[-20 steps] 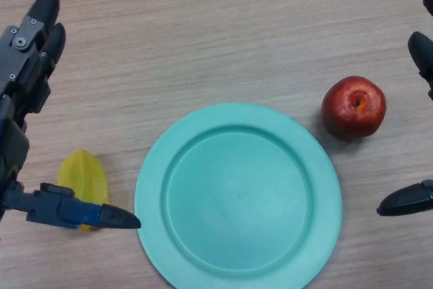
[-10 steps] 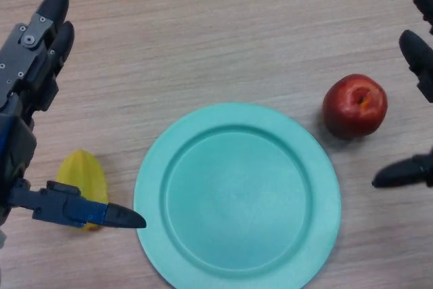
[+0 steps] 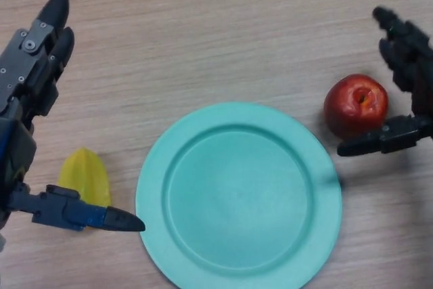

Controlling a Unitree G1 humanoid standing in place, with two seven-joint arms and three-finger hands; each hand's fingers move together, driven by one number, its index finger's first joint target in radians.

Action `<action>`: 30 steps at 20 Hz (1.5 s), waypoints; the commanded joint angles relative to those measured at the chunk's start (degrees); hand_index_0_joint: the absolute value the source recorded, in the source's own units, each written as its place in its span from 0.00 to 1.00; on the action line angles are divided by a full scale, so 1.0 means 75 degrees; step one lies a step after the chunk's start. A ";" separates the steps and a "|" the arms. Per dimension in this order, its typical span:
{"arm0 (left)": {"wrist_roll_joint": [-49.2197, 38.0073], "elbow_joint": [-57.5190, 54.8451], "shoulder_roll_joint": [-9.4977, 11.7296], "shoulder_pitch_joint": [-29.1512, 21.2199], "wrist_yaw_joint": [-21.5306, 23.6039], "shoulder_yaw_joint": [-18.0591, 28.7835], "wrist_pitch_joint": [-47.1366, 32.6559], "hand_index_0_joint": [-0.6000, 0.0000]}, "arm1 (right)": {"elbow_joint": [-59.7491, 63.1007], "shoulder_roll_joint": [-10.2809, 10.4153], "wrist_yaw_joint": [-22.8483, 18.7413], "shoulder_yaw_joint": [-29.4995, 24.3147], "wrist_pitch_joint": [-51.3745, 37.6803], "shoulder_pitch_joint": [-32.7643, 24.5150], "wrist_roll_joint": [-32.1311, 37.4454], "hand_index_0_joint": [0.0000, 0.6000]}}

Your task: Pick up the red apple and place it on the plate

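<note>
A red apple (image 3: 355, 105) sits on the wooden table just right of the teal plate (image 3: 238, 194), stem dimple up. My right hand (image 3: 404, 93) is open around it at the right edge: the fingers (image 3: 400, 45) reach past the apple's far right side and the thumb (image 3: 379, 140) lies just in front of it. I cannot tell whether they touch it. My left hand (image 3: 27, 106) is open at the left edge, fingers pointing away and thumb (image 3: 88, 215) stretched toward the plate.
A yellow fruit-like object (image 3: 84, 176) lies left of the plate, partly under my left thumb. The wooden table (image 3: 216, 32) stretches bare beyond the plate.
My right hand has moved in to the left, bringing fingers and thumb close around the apple. My left hand has barely shifted. The apple and plate have stayed put.
</note>
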 commanded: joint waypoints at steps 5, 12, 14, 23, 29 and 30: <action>-0.0393 -0.0346 0.0091 0.0047 0.0435 0.0696 -0.0986 1.00 | 0.1408 -0.0386 -0.1382 -0.0156 -0.2430 -0.0946 -0.2019 1.00; -0.0347 -0.0336 0.0049 0.0080 0.0471 0.0686 -0.0980 1.00 | -0.2931 0.0167 -0.0120 -0.0378 0.0830 0.0287 0.0143 1.00; -0.0365 -0.0360 0.0048 0.0076 0.0445 0.0639 -0.0936 1.00 | -0.4447 0.0436 -0.0127 0.0033 0.1915 0.0857 0.0362 1.00; -0.0127 -0.0415 0.0033 0.0129 0.0197 0.0551 -0.1218 1.00 | -0.5203 0.1313 -0.0532 0.2251 0.1628 0.2760 -0.1417 1.00; 0.0146 -0.0312 0.0002 0.0173 0.0387 0.0447 -0.1420 1.00 | -0.5551 0.1318 -0.0617 0.2376 0.2129 0.2462 -0.1250 0.00; 0.0143 -0.0321 0.0003 0.0169 0.0388 0.0455 -0.1408 1.00 | -0.5739 0.1318 -0.0759 0.2316 0.2426 0.2351 -0.0905 0.00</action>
